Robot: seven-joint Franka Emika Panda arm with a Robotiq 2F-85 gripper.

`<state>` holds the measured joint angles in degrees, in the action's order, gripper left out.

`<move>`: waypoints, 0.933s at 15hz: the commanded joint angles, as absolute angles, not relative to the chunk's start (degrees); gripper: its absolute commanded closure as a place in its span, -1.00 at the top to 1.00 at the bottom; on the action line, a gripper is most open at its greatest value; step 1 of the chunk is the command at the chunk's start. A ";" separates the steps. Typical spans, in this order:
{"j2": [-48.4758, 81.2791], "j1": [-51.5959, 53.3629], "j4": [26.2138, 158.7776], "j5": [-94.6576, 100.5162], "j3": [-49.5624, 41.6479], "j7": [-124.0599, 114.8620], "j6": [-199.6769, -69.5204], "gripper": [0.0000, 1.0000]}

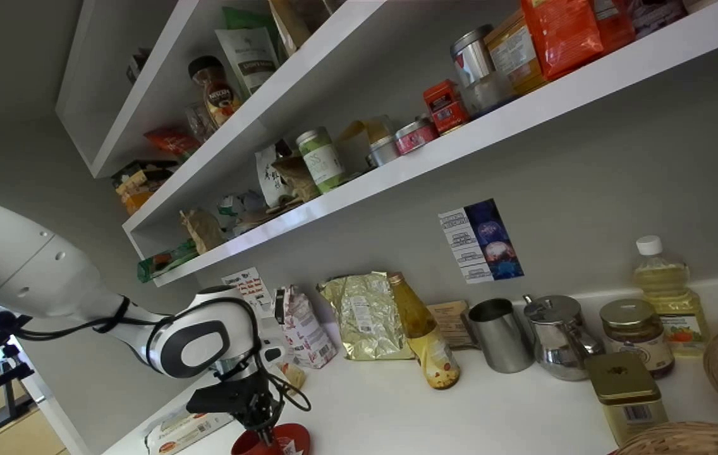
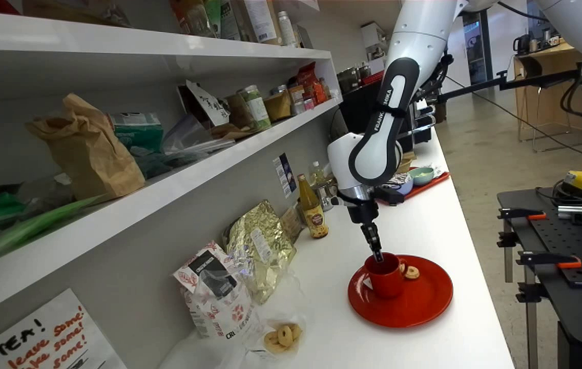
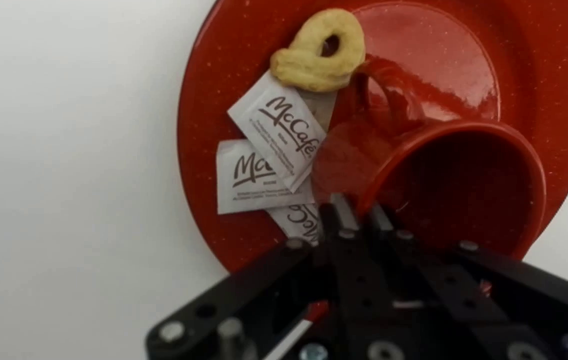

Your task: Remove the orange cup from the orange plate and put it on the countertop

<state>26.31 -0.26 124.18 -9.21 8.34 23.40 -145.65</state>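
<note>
The orange cup [image 2: 386,281] stands upright on the orange plate [image 2: 427,307], left of its middle in that exterior view. Both also show at the bottom edge of an exterior view, cup [image 1: 247,445] and plate [image 1: 296,433]. My gripper [image 2: 377,255] points down into the cup's mouth. In the wrist view the fingertips [image 3: 361,212] are close together, one inside and one outside the cup [image 3: 464,195], with its rim pinched between them. The cup's handle faces the plate's middle [image 3: 559,45]. The white countertop [image 2: 424,220] surrounds the plate.
A ring cracker [image 3: 321,52] and McCafé packets [image 3: 281,130] lie on the plate beside the cup. A bag of crackers [image 2: 283,338], a gold foil bag [image 2: 263,246] and a yellow bottle [image 2: 313,210] stand along the wall. A white shelf [image 2: 193,169] hangs above.
</note>
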 commanded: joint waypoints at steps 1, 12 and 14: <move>25.64 -1.68 122.10 -9.27 9.53 22.60 -143.03 -0.93; 26.06 3.56 117.79 -9.01 15.89 22.09 -140.76 -0.93; 26.41 5.62 117.10 -8.41 16.95 21.85 -140.84 -0.93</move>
